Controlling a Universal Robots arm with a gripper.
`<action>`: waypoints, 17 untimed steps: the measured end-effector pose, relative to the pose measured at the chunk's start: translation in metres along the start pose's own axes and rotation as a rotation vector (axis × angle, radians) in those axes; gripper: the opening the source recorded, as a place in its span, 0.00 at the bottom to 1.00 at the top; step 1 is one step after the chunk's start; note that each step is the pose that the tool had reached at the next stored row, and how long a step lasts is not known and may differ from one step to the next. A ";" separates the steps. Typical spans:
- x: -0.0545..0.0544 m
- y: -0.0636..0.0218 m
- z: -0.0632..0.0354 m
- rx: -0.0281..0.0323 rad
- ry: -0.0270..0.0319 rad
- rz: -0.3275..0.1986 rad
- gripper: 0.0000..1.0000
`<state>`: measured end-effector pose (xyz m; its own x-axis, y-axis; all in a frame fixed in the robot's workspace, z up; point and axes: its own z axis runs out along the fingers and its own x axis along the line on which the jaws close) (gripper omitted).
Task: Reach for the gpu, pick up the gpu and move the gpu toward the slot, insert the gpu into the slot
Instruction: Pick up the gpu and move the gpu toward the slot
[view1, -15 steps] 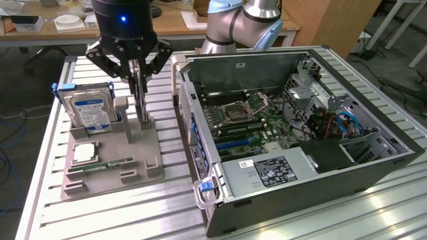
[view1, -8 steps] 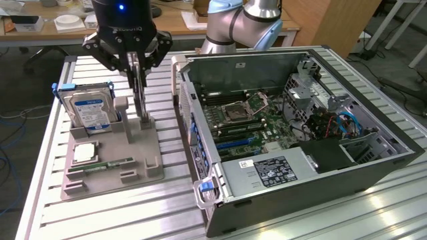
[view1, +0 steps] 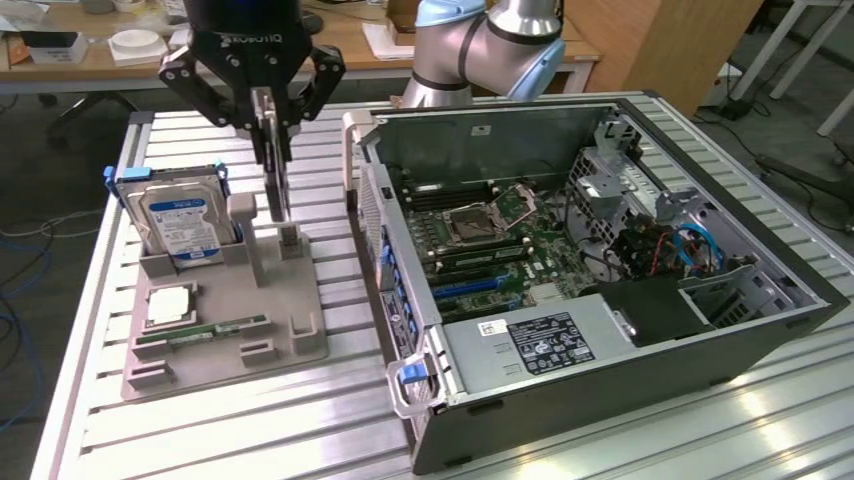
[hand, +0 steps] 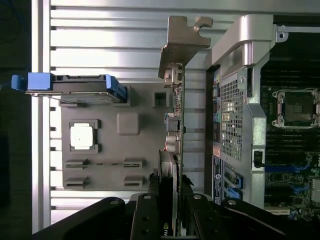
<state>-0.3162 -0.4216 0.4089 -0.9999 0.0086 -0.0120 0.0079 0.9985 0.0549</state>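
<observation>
Your gripper (view1: 271, 125) pinches the gpu (view1: 278, 180) by its upper edge, upright over the grey holder (view1: 220, 285) at the exterior view's left of the open case (view1: 627, 400); carry it vertical, keeping its silver bracket (hand: 181, 35) clear of that case.

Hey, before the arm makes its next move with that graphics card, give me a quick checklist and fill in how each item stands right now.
1. Tool closed on the gpu: ok, its fingers clamp the card's upper part.
2. gpu upright in the grip: ok, it hangs vertical.
3. gpu free of the grey holder: cannot tell, its lower edge sits right at the holder's post.
4. Computer case open: ok, the motherboard is exposed.
5. Blue expansion slot unobstructed: ok, it is empty and clear.
6. Hard drive apart from the card: ok, it stands in its own cradle.
</observation>
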 end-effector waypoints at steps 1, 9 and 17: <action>0.000 0.0001 -0.0012 -0.0001 0.0000 0.000 0.26; -0.001 0.0001 -0.0026 0.0002 0.0004 0.000 0.26; -0.011 0.0002 -0.0023 0.0000 0.0000 0.000 0.26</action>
<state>-0.3055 -0.4216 0.4113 -0.9999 0.0085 -0.0119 0.0079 0.9985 0.0549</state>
